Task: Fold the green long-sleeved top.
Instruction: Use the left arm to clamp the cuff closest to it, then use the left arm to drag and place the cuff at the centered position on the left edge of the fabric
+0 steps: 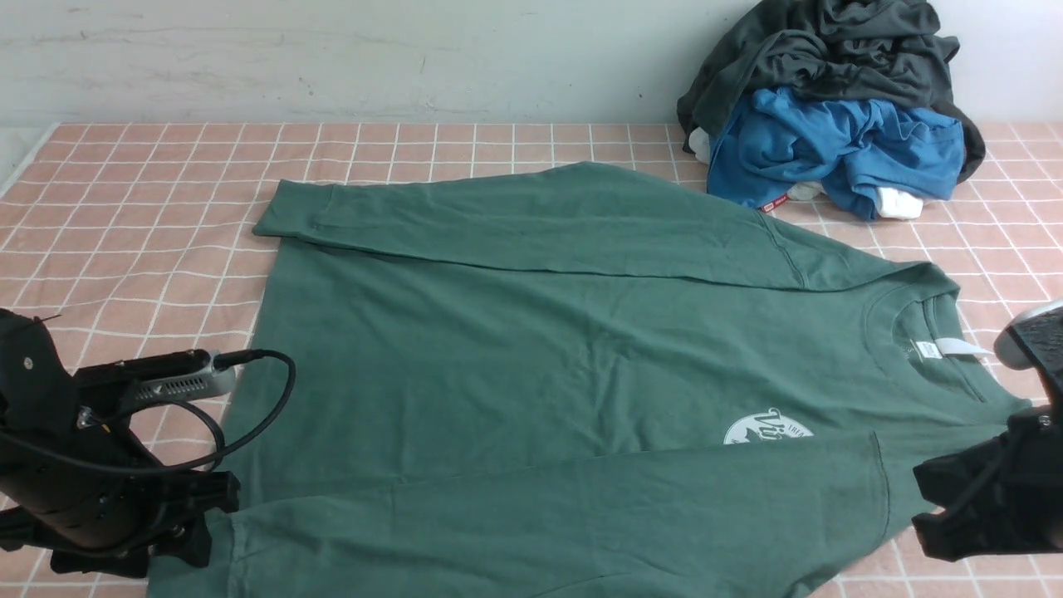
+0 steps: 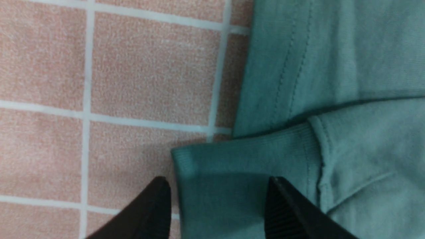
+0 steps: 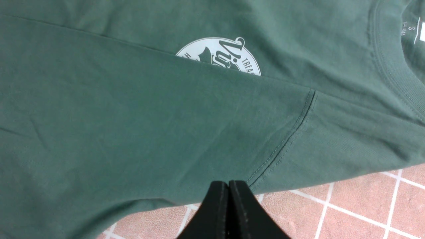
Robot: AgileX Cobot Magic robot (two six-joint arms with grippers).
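The green long-sleeved top (image 1: 531, 349) lies flat on the pink checked tablecloth, neck to the right, white label (image 1: 947, 347) showing. Both sleeves are folded across the body: the far one (image 1: 531, 220) and the near one (image 1: 540, 507), which half covers the white logo (image 3: 219, 53). My left gripper (image 2: 217, 181) is open at the near left corner, its fingers standing either side of the near sleeve's ribbed cuff (image 2: 239, 159), which lies flat. My right gripper (image 3: 228, 182) is shut with nothing in it, well above the top's near edge by the shoulder seam (image 3: 292, 132).
A heap of clothes sits at the back right against the wall: a dark charcoal garment (image 1: 839, 58) over a bright blue one (image 1: 839, 149). Bare checked cloth (image 1: 149, 191) stretches to the left and behind the top. The table's left edge runs at the far left.
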